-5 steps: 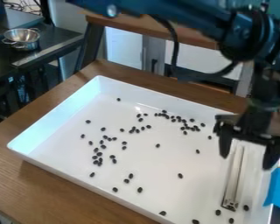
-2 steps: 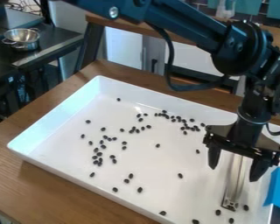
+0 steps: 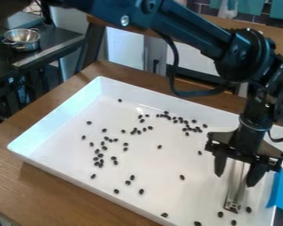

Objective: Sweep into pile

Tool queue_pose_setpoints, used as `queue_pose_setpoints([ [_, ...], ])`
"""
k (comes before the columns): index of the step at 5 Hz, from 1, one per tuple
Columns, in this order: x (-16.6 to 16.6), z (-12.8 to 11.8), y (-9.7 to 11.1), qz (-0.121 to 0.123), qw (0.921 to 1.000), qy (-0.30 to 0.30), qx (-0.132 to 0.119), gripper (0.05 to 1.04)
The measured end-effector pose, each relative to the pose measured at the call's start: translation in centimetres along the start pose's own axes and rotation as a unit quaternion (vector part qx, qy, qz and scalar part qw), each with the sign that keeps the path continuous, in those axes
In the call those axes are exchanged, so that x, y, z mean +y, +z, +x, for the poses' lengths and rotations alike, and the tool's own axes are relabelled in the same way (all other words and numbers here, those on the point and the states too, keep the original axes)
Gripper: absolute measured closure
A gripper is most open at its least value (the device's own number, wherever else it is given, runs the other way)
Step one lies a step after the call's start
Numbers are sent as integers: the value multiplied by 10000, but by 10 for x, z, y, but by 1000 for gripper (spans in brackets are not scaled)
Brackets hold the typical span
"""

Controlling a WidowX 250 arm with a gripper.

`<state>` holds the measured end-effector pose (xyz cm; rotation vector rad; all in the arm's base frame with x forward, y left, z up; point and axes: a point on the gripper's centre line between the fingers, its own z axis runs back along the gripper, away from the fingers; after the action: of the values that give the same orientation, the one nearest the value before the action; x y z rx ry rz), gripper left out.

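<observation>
Just inside the tray's [image 3: 56, 115] right edge, the hand [image 3: 235, 180] hangs open, gripping nothing, with room around the metal bar [image 3: 233, 199].

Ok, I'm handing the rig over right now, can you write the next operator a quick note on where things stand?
Gripper: open, fingertips astride the metal bar, no grip visible.
Bar: lying in the white tray, toward the picture's right side.
Dark beans: scattered over the tray floor, loose clusters toward the far wall and left of centre, a few by the bar's near end.
Done: no single pile yet.
Left: probably grip the bar, then sweep the beans together.
</observation>
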<state>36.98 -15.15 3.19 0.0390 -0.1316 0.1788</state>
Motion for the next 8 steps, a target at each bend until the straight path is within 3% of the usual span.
queue_pose_setpoints([
  [1, 4, -2, -4, 41, 10000, -50, 19, 685],
  [3, 24, -8, -8, 59, 9999, -81, 87, 718],
  [6, 119, -15, -7, 296, 9991, 158, 247, 719],
  [8, 160, -21, -11, 456, 9989, 95, 61, 719],
])
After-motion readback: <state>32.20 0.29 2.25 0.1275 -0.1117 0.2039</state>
